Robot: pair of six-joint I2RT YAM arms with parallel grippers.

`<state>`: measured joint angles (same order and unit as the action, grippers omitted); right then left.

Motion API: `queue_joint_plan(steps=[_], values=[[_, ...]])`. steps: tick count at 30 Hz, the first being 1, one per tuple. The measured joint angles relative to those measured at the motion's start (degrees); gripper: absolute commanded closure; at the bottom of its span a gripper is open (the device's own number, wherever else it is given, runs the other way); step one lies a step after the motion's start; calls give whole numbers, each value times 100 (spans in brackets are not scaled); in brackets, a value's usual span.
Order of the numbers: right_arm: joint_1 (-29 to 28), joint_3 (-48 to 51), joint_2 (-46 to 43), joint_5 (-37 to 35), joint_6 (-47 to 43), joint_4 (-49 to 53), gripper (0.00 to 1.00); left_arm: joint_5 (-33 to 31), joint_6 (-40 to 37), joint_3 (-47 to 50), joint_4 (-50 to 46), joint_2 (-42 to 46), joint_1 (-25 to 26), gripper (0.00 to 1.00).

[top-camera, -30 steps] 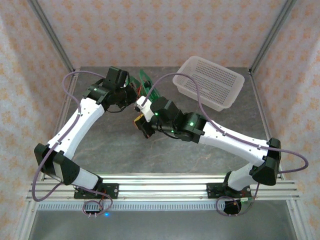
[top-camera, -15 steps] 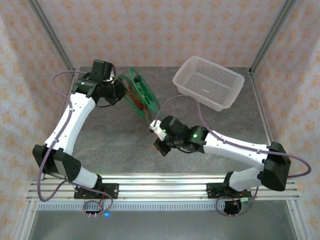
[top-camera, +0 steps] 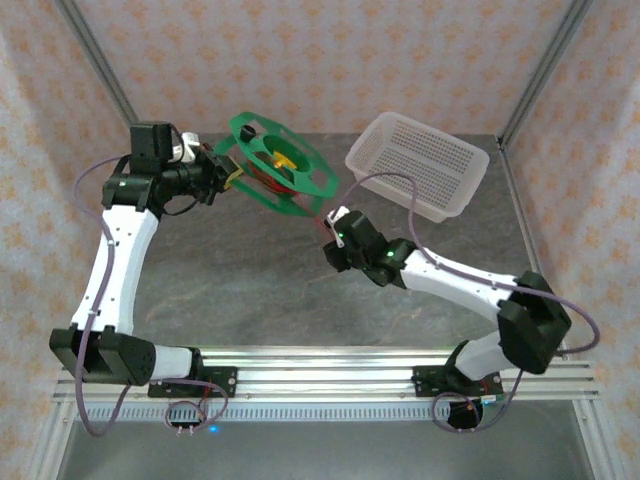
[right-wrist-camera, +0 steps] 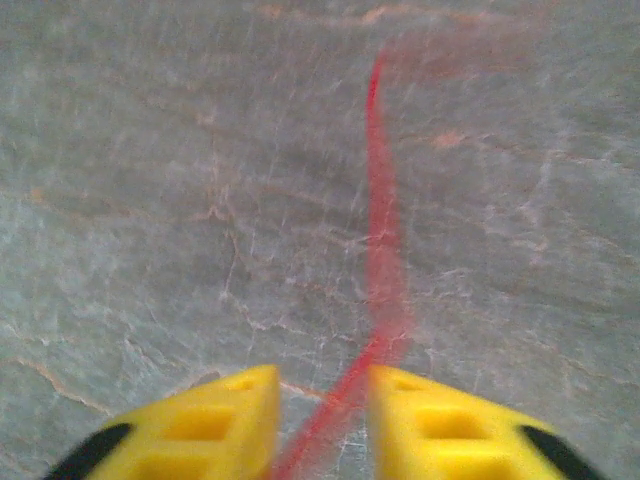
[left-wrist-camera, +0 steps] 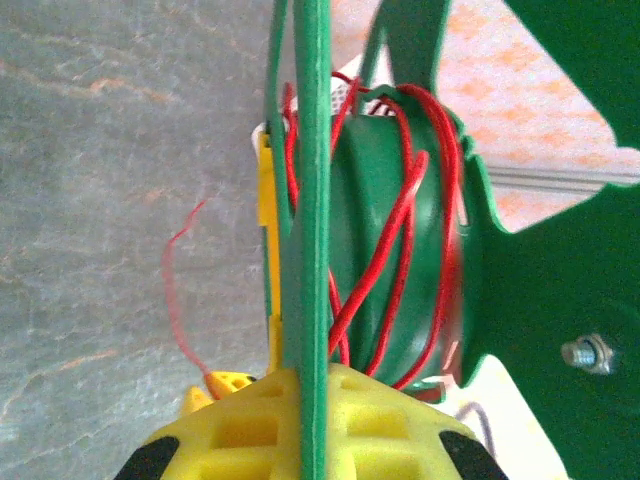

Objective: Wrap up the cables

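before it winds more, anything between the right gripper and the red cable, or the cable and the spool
Nothing visible. The red cable runs between the right gripper's parted fingers, its far part wound on the green spool in the left gripper.

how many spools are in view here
1. The green spool is over the far left-centre of the table, its flange clamped in the left gripper, with red cable wound loosely on its hub. Nothing suggests another is hidden.

Thin red cable (left-wrist-camera: 405, 230) — slack loops around a green spool (left-wrist-camera: 560, 250), tail loose.
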<state>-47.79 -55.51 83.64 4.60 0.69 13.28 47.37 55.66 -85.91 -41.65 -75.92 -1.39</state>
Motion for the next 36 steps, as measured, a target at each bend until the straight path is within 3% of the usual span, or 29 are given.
queue_joint_plan(steps=[6, 14, 15, 16, 18, 25, 32, 36], values=[[-105, -24, 72, 616, -46, 201, 47, -170, -293, 7, 153, 79, -85, 100], [-129, 70, -1084, 1499, 302, 2, 20, -579, -887, 4, 136, 81, -7, 100], [-129, 138, -1268, 1609, 372, -57, 14, -621, -933, 4, 138, 81, 24, 100], [-129, 212, -1429, 1674, 426, -116, 0, -662, -979, 4, 138, 81, 50, 100], [-129, 339, -1690, 1620, 531, -120, 0, -702, -1075, 9, 144, 96, 83, 100], [227, 168, -1445, -57, 949, 627, 1, -739, -1150, 122, 490, 382, 271, 100], [319, -326, -745, -391, 1462, 964, 0, -741, -1373, 223, 857, 632, 664, 100], [597, -387, -721, -219, 2063, 828, 0, -782, -1460, 361, 986, 815, 704, 100]])
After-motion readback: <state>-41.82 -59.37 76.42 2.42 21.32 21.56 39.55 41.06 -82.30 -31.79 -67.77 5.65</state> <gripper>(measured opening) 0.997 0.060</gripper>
